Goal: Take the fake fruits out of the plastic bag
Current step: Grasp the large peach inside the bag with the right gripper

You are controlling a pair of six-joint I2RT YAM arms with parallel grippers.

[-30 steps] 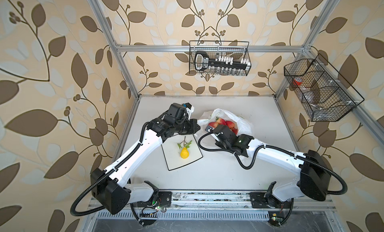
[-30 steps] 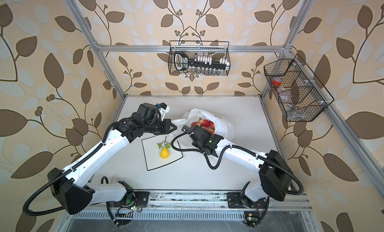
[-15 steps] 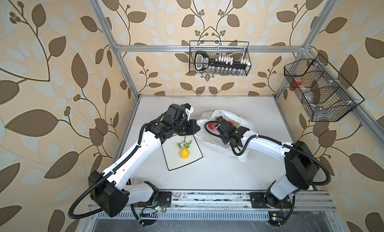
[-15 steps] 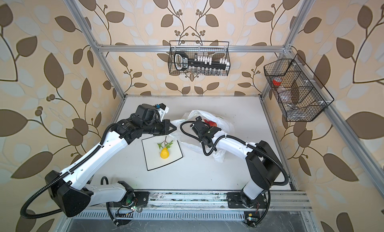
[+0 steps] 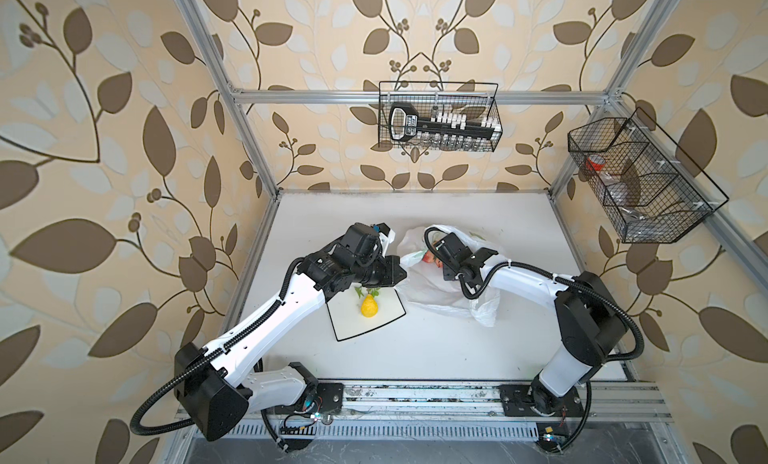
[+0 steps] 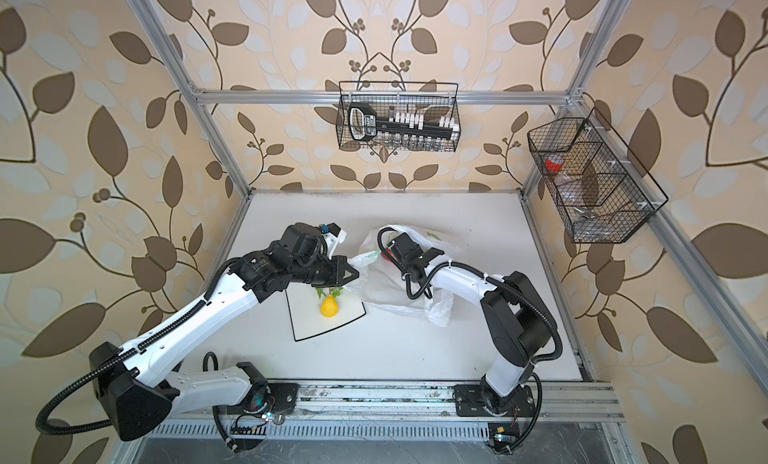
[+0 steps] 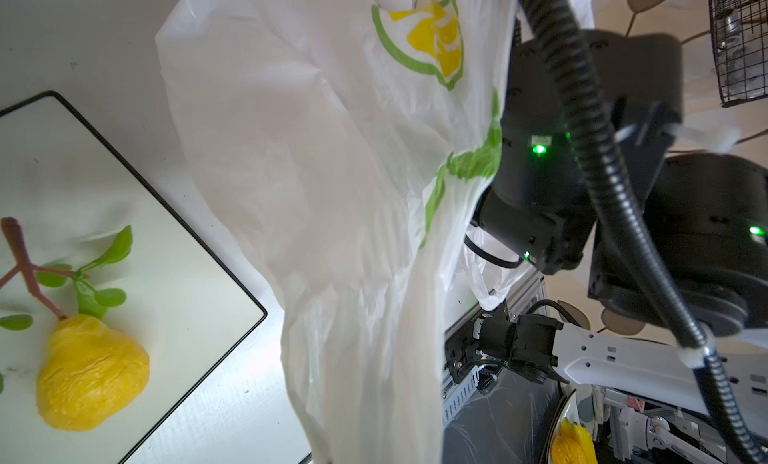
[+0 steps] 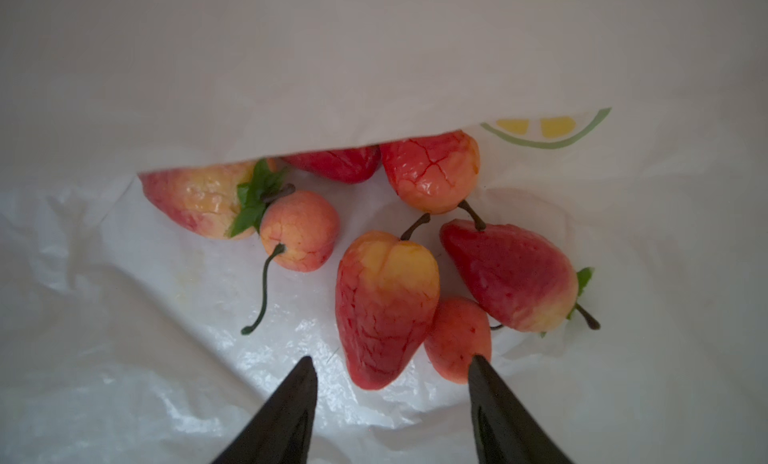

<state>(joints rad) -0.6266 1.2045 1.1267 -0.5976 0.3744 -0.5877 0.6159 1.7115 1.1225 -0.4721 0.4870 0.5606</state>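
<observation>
White table [image 5: 457, 358], one bag [image 5: 432, 291], one pear [image 5: 368, 307] outside, seven fruits [image 8: 386, 308] inside

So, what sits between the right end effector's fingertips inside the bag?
The tip of a red-yellow strawberry, on the plastic bag; see the right wrist view.

Up high at the front, both top views stare steeply down toward the back wall [image 5: 332, 150], far enough off to hold the whole table [image 5: 457, 349], with the plate [image 5: 376, 326] just left of centre. Left wrist camera is in tight, skimming past the plastic bag [image 7: 332, 191] onto that same plate and its pear [image 7: 89, 374]. Right wrist camera is closest of all, inside the bag, looking out along the right gripper [image 8: 392, 358] at the fake fruits [image 8: 386, 304].
</observation>
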